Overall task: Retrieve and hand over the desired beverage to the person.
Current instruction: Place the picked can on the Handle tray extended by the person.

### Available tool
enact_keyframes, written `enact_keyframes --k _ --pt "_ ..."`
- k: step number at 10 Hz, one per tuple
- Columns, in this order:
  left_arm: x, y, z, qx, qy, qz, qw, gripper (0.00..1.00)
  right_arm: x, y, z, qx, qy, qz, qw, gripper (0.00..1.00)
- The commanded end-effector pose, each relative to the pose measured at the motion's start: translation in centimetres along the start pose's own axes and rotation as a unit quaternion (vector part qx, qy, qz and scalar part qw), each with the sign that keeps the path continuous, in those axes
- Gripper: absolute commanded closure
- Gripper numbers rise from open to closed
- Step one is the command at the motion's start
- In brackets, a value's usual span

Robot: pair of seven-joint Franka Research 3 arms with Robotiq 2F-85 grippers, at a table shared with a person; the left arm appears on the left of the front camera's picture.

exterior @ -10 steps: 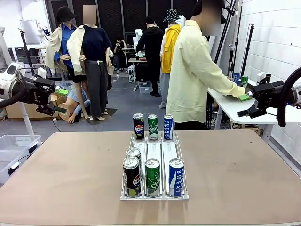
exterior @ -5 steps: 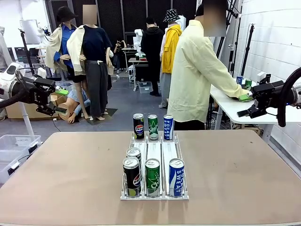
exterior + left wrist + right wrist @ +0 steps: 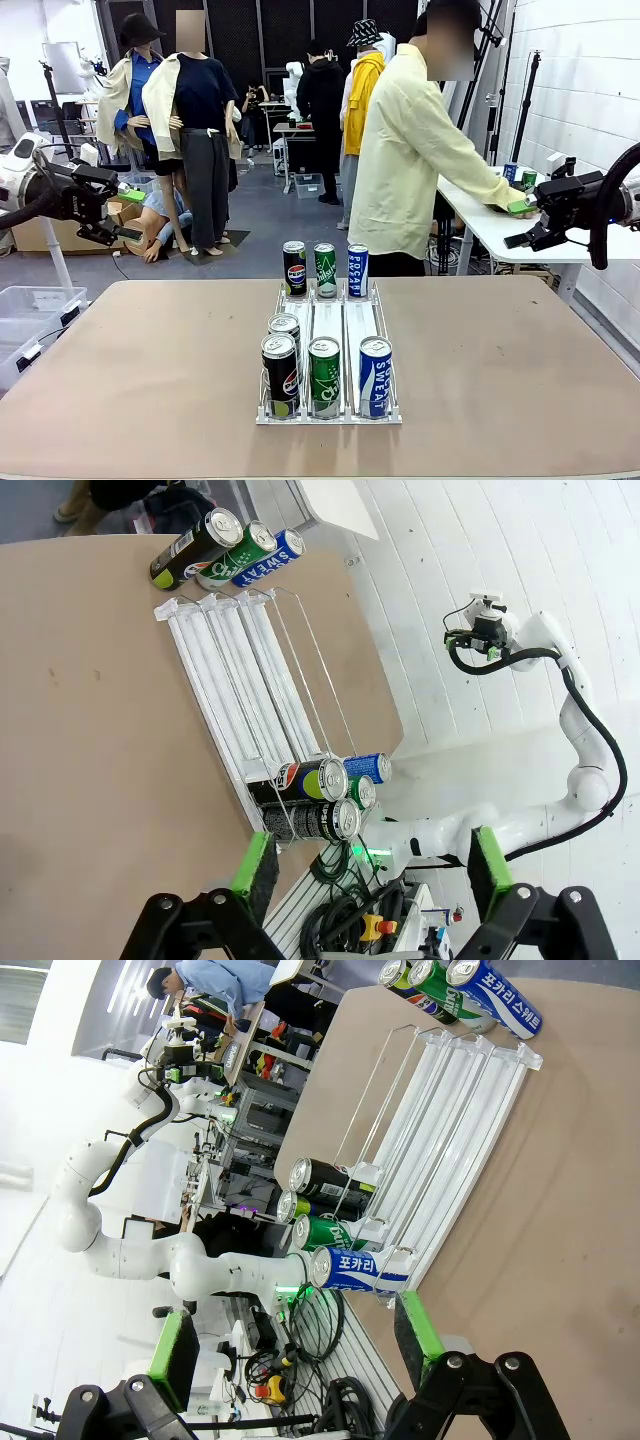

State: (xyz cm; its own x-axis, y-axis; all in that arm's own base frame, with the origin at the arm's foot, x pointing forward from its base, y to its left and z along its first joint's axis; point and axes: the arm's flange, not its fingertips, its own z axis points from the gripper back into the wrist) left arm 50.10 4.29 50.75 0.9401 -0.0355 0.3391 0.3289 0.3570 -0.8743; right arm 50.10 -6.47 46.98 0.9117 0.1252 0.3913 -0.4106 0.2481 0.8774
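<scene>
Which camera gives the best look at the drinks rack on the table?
The front view: the rack stands upright and whole, with three cans at its far end and four at the near end, labels readable. The left wrist view shows the rack sideways, whole but smaller. The right wrist view shows it sideways too, cans lying across the picture.

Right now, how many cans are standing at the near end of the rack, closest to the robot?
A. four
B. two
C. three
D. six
A: at the near end of the rack stand two black cola cans, a green can and a blue can.
</scene>
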Motion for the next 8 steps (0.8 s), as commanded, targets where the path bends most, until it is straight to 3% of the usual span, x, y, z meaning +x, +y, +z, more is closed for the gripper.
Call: enact_keyframes --k 1,8 --pt "-0.02 -0.25 0.15 0.0 -0.002 -0.002 1.0 0.0 0.01 0.15 -0.09 0.002 0.001 0.0 1.0 0.0" --pt "-0.02 -0.25 0.15 0.0 -0.002 -0.002 1.0 0.0 0.01 0.15 -0.09 0.002 0.001 0.0 1.0 0.0"
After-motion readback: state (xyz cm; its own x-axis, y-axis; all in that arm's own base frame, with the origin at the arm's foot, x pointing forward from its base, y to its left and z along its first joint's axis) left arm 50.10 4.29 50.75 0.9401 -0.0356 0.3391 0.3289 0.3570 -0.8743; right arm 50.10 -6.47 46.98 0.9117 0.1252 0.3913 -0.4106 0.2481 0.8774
